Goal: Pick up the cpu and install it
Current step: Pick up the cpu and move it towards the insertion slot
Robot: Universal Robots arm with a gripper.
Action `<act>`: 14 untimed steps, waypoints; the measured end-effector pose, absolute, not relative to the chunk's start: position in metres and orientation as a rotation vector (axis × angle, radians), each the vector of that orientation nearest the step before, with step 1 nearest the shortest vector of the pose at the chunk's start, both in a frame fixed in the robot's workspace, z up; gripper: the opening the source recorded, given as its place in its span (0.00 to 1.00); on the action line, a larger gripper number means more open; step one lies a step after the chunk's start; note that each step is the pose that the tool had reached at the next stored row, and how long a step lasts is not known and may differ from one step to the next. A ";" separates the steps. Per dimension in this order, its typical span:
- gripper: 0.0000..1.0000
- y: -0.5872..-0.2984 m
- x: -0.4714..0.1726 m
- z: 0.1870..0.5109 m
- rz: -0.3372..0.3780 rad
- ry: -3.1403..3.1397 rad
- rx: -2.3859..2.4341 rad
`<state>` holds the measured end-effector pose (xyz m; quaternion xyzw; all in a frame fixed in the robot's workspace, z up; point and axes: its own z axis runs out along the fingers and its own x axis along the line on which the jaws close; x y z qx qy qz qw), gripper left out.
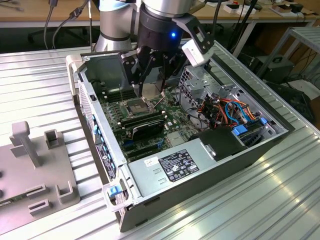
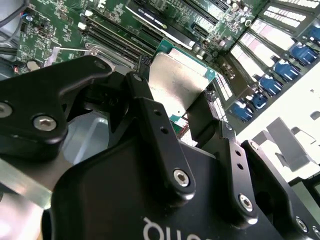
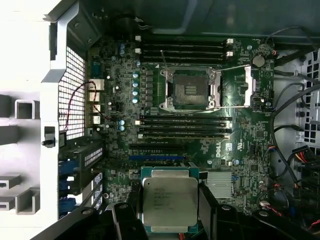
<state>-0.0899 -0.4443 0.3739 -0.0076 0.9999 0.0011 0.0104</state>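
My gripper (image 1: 150, 93) is shut on the cpu (image 1: 149, 90), a thin square chip with a silver-grey metal top. It hangs level inside the open computer case, a little above the motherboard. The black socket (image 1: 136, 106) lies just below and toward the exterior view's left, with its metal frame swung open. The first wrist view shows the cpu (image 3: 169, 201) between the two black fingers (image 3: 206, 202), apart from the empty socket (image 3: 189, 90). In the second wrist view the cpu (image 2: 177, 80) sits clamped at its edges over the green board.
Black RAM sticks (image 1: 142, 122) lie beside the socket. A power supply (image 1: 170, 167) fills the case's near end, and coloured cables (image 1: 225, 107) bunch at the exterior view's right. A grey fixture (image 1: 35, 165) stands on the ribbed table outside the case wall (image 1: 92, 120).
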 end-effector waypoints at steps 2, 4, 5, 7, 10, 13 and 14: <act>0.55 -0.444 -0.086 0.374 0.004 3.121 -0.024; 0.55 -0.444 -0.082 0.374 0.004 3.121 -0.024; 0.55 -0.444 -0.081 0.374 0.004 3.121 -0.024; 0.55 -0.444 -0.078 0.374 0.004 3.121 -0.024; 0.55 -0.444 -0.076 0.374 0.003 3.121 -0.023; 0.55 -0.444 -0.076 0.374 0.003 3.121 -0.024; 0.55 -0.444 -0.076 0.374 0.003 3.121 -0.024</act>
